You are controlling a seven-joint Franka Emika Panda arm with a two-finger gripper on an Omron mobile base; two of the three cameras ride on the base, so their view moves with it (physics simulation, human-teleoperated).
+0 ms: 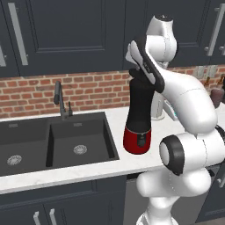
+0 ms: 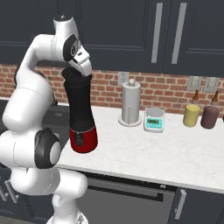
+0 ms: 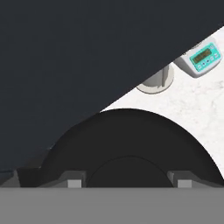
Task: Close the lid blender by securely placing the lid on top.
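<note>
The blender (image 1: 138, 112) stands on the white counter (image 1: 88, 169) beside the sink, a matte black jar on a glossy red base with a dark knob; it also shows in the right base view (image 2: 81, 113). My gripper (image 2: 77, 73) is right at the jar's rim, pointing down. The lid (image 3: 131, 135) is a round black disc close under the hand, its raised centre knob between my fingertips (image 3: 74, 183). My gripper (image 3: 126, 183) is still open around the knob. The arm hides how the lid meets the rim.
A black double sink (image 1: 52, 140) with a dark faucet (image 1: 61, 101) lies left of the blender. To its right stand a white cylinder with a knobbed top (image 2: 131, 103), a small scale (image 2: 154, 119), and a yellow bottle (image 2: 191, 114) and a dark bottle (image 2: 210, 116). Dark cabinets hang overhead.
</note>
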